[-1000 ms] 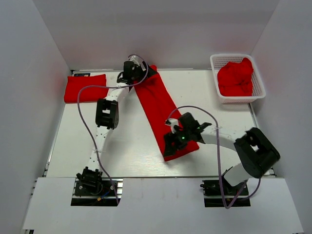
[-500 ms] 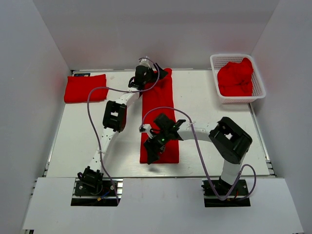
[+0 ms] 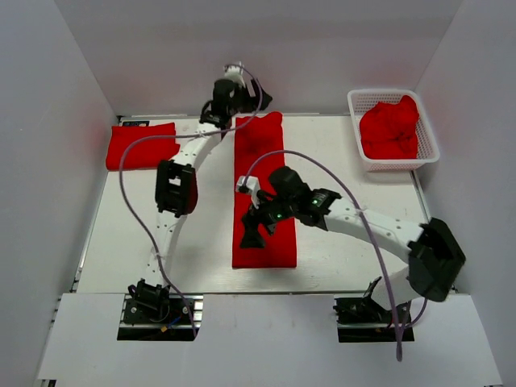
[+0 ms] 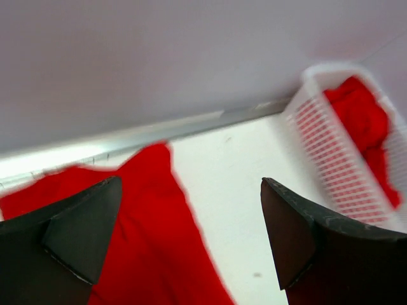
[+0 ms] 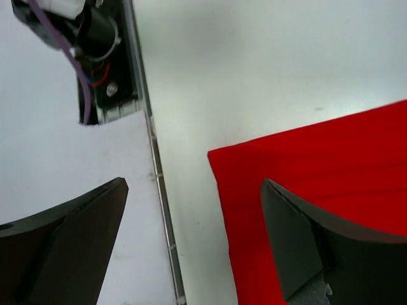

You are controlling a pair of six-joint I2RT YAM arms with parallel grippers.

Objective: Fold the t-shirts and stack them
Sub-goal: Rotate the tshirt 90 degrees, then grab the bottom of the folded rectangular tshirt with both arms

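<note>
A red t-shirt folded into a long strip point(image 3: 264, 189) lies straight down the middle of the table. My left gripper point(image 3: 238, 90) is open and empty above its far end; the left wrist view shows that end point(image 4: 140, 241) below the open fingers. My right gripper point(image 3: 255, 234) is open and empty over the strip's near left part; the right wrist view shows the strip's corner point(image 5: 318, 184). A folded red t-shirt point(image 3: 142, 145) lies at the far left. Crumpled red t-shirts point(image 3: 391, 127) fill the white mesh basket point(image 3: 427, 137).
The basket stands at the table's far right corner and shows in the left wrist view point(image 4: 331, 159). White walls enclose the table on three sides. The left arm's base point(image 5: 105, 57) and the table's near metal edge point(image 5: 159, 210) show in the right wrist view.
The red strip was swung from a diagonal to straight. Both grippers have let go of it and lifted off; the left moved back toward the far wall, the right arm stretched out.
</note>
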